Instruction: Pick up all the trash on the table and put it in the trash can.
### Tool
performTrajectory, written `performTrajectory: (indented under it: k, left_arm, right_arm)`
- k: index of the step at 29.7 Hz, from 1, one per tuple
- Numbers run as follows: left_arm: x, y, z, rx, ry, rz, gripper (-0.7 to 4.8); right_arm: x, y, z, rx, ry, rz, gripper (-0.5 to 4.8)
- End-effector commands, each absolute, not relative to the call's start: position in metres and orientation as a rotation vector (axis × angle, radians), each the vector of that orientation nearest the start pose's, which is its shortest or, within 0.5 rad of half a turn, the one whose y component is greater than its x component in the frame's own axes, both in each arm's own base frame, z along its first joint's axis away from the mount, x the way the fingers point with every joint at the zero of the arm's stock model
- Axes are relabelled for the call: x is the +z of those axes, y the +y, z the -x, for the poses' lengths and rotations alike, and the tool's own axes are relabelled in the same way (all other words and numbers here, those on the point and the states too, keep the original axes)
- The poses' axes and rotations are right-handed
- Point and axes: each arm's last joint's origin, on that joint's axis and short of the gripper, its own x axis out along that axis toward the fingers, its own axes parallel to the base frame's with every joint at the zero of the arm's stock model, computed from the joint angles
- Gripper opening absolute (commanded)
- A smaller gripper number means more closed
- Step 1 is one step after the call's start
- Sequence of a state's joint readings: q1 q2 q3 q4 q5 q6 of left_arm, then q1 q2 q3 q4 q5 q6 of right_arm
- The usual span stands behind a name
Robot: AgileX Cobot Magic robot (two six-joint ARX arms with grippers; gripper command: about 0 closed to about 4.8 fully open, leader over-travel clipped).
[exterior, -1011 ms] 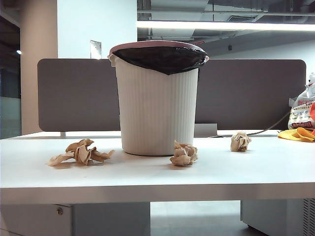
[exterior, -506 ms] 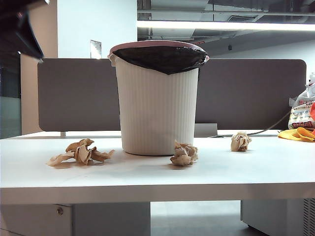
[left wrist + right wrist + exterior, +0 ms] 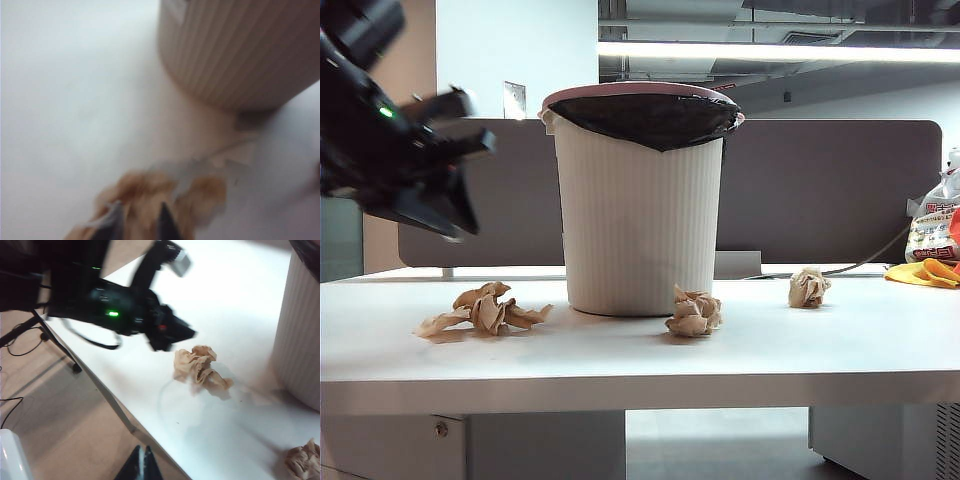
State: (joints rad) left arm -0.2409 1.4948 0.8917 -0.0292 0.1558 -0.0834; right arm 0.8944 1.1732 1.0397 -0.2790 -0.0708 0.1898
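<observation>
Three beige paper wads of trash lie on the white table [image 3: 620, 370]: a loose, spread one at the left [image 3: 485, 308], one in front of the trash can [image 3: 694, 312] and one at the right [image 3: 809, 288]. The ribbed white trash can [image 3: 638, 200] with its black liner stands mid-table. My left gripper [image 3: 455, 215] hangs blurred above the loose wad. In the left wrist view its fingers [image 3: 114, 220] stand slightly apart, open, over that wad [image 3: 165, 195]. My right gripper [image 3: 141, 456] is shut and empty, over the floor off the table's edge, outside the exterior view.
A grey-brown partition panel [image 3: 830, 190] runs behind the table. A white printed bag [image 3: 932, 225] and a yellow-orange item [image 3: 925, 272] sit at the far right. The right wrist view shows the left arm [image 3: 120, 310], the loose wad [image 3: 200, 367] and a stand's leg [image 3: 50, 335].
The left arm has swung into the exterior view from the upper left and come down toward the loose wad. The wads and the trash can have not moved.
</observation>
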Motion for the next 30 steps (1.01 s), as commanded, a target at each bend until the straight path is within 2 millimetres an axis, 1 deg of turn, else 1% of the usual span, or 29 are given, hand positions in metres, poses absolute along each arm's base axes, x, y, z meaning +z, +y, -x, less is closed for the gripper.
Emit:
performTrajectory:
  k: [1,2,3,4,9,14,19,22,23,24,25,26,27,30]
  left_arm:
    - [0.218,-0.084,-0.322,-0.380,0.643,0.062,2.09]
    - [0.215,-0.085,-0.326,-0.379,0.651,0.061,2.98]
    - [0.212,-0.086,-0.331,-0.378,0.663,0.058,4.36]
    - [0.209,-0.087,-0.335,-0.374,0.673,0.057,4.79]
    - [0.194,-0.089,-0.345,-0.344,0.722,0.046,4.79]
    - [0.177,-0.088,-0.350,-0.295,0.765,0.027,4.79]
    - [0.161,-0.089,-0.353,-0.293,0.812,0.028,4.79]
    - [0.155,-0.090,-0.354,-0.297,0.831,0.028,4.79]
    - [0.154,-0.090,-0.354,-0.301,0.834,0.030,4.42]
    - [0.154,-0.090,-0.354,-0.302,0.835,0.031,3.23]
    - [0.155,-0.090,-0.354,-0.306,0.834,0.033,1.55]
    - [0.155,-0.090,-0.354,-0.318,0.833,0.039,0.27]
    - [0.156,-0.091,-0.354,-0.331,0.831,0.047,-0.05]
    - [0.162,-0.092,-0.353,-0.364,0.823,0.092,-0.06]
  right_arm:
    - [0.337,0.198,-0.165,0.900,0.467,-0.017,-0.09]
    - [0.337,0.197,-0.166,0.895,0.467,-0.019,-0.09]
    - [0.337,0.195,-0.168,0.889,0.467,-0.022,-0.09]
    - [0.337,0.194,-0.169,0.889,0.469,-0.025,-0.09]
    - [0.338,0.191,-0.173,0.898,0.474,-0.036,-0.09]
    - [0.337,0.191,-0.173,0.898,0.474,-0.036,-0.09]
    - [0.337,0.191,-0.173,0.899,0.475,-0.036,-0.09]
    - [0.337,0.191,-0.173,0.898,0.474,-0.036,-0.09]
    - [0.337,0.191,-0.173,0.898,0.474,-0.036,-0.09]
    - [0.337,0.191,-0.173,0.898,0.474,-0.036,-0.09]
    - [0.337,0.191,-0.173,0.898,0.474,-0.036,-0.09]
    - [0.337,0.191,-0.173,0.898,0.474,-0.036,-0.09]
    - [0.338,0.191,-0.173,0.898,0.474,-0.036,-0.09]
    - [0.340,0.189,-0.172,0.899,0.465,-0.038,-0.09]
